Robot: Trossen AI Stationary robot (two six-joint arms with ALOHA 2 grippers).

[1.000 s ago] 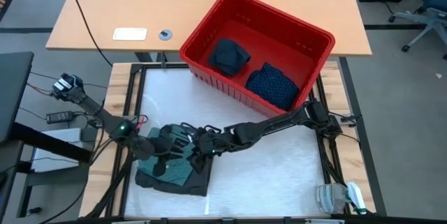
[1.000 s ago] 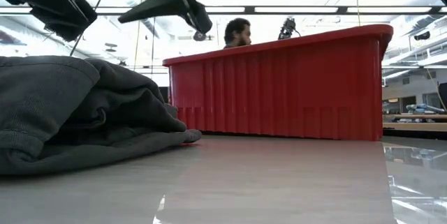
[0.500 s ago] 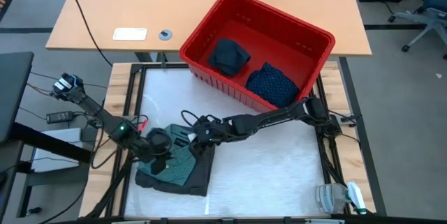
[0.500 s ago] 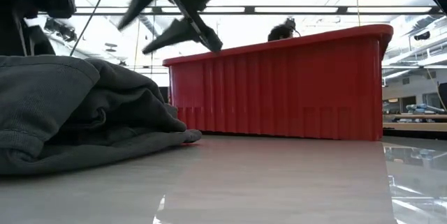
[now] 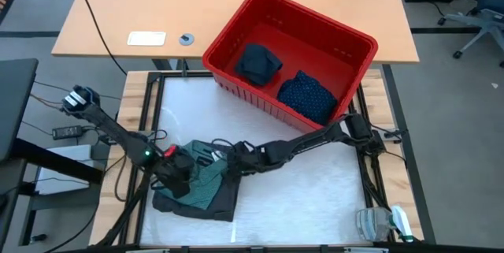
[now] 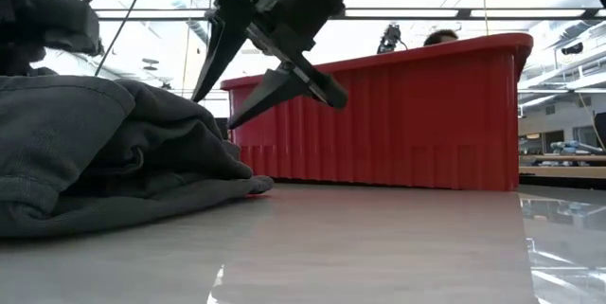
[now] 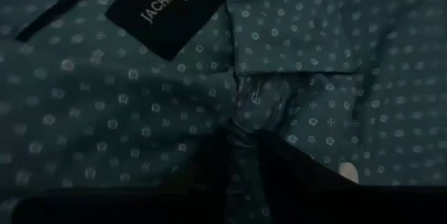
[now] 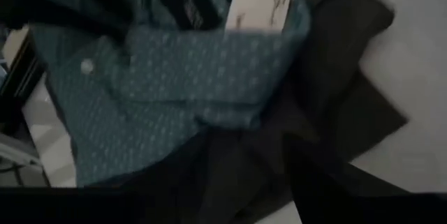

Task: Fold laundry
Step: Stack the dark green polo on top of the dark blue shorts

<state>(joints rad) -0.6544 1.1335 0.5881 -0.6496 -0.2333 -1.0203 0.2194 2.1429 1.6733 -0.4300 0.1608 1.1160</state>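
The teal-green dotted shirt (image 5: 202, 184) lies crumpled on a charcoal grey piece (image 5: 220, 204) at the table's near left. In the low view the grey piece (image 6: 95, 152) fills the left. My left gripper (image 5: 183, 176) is down on the shirt's left part, part open and not gripping it (image 7: 244, 137). My right gripper (image 6: 213, 113) hangs open just above the pile's right side, near the shirt's collar (image 8: 209, 63), touching nothing. A plain dark piece (image 5: 258, 62) and a navy dotted piece (image 5: 309, 95) lie in the red basket (image 5: 236, 28). My left gripper holds its two fingers slightly apart at the teal shirt (image 7: 253, 109), close to the black neck label (image 7: 167, 8). The fingers come steeply from above. The shirt lies slack on the grey piece.
The red basket stands at the table's far right, partly over the wooden desk (image 5: 142, 9) behind. Bare white table top (image 5: 307, 190) lies to the right of the pile. A small clear object (image 5: 382, 223) sits at the near right corner. A person's head shows behind the basket (image 6: 440, 37).
My right gripper has come down toward the pile and rolled, its fingers now pointing down at the cloth. My left gripper has sunk onto the shirt and turned about, still part open. The pile has kept its place.
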